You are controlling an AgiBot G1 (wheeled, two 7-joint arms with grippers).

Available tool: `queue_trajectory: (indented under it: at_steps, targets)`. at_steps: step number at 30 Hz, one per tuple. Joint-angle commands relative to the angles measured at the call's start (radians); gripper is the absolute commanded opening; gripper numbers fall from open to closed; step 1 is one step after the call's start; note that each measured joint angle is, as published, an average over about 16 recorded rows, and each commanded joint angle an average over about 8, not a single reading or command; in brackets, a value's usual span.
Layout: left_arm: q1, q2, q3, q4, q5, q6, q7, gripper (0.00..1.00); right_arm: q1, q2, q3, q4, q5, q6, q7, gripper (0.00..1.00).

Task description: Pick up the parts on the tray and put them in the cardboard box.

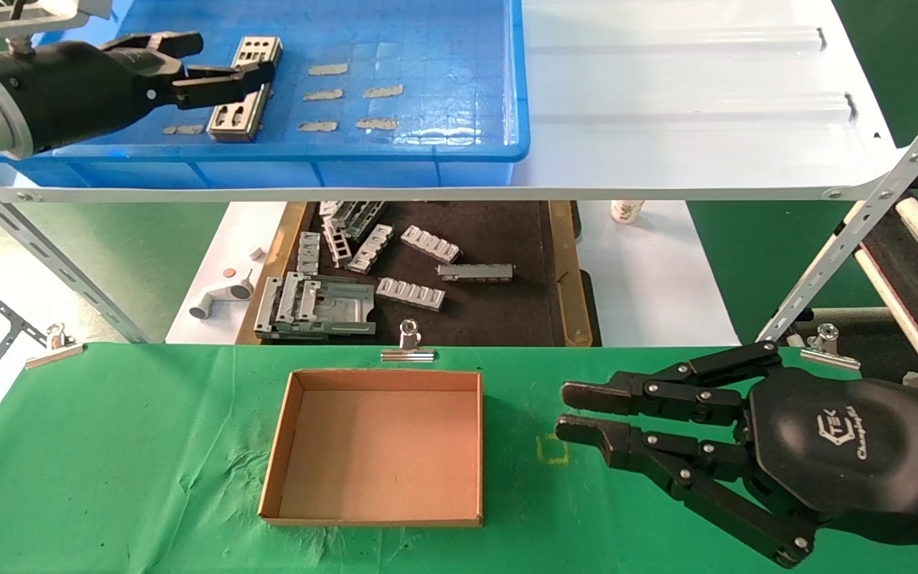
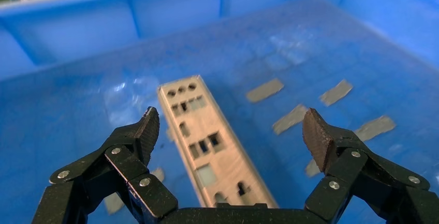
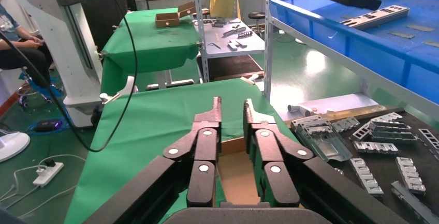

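Note:
One part [image 1: 237, 112], a thin silver plate with cutouts, lies on the floor of the blue tray [image 1: 443, 48] at the back left. My left gripper [image 1: 236, 56] reaches into the tray from the left and hovers over the part, open wide. In the left wrist view the part [image 2: 207, 141] lies lengthwise between the spread fingers of the left gripper [image 2: 230, 118], above the tray floor [image 2: 77, 79]. The cardboard box [image 1: 379, 446] sits empty on the green cloth. My right gripper [image 1: 566, 410] rests to the box's right, pointing at it, fingers a narrow gap apart and holding nothing. In the right wrist view the box [image 3: 235, 169] shows between that gripper's [image 3: 232, 102] fingers.
Beige tape scraps [image 1: 347, 96] dot the tray floor. The tray stands on a white shelf [image 1: 666, 96] with slanted struts [image 1: 865, 215]. Below it a dark brown-rimmed tray [image 1: 491, 319] holds ribbed brackets [image 1: 411, 293]. A binder clip [image 1: 408, 343] sits behind the box.

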Motion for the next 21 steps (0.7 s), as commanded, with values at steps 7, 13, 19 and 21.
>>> queue_trajectory:
  at_steps: [7,13,19,21]
  targets:
    - [-0.082,0.043,0.024,0.138,0.036,0.003,-0.002,1.00,0.000,0.000,0.000,0.000,0.000,0.000,0.000,0.00]
    - [-0.111,0.062,0.025,0.205,0.039,-0.007,0.019,0.73,0.000,0.000,0.000,0.000,0.000,0.000,0.000,0.00]
    - [-0.129,0.077,0.028,0.258,0.045,-0.016,0.026,0.20,0.000,0.000,0.000,0.000,0.000,0.000,0.000,0.00]
    - [-0.132,0.081,0.028,0.271,0.045,-0.014,0.029,0.10,0.000,0.000,0.000,0.000,0.000,0.000,0.000,0.00]
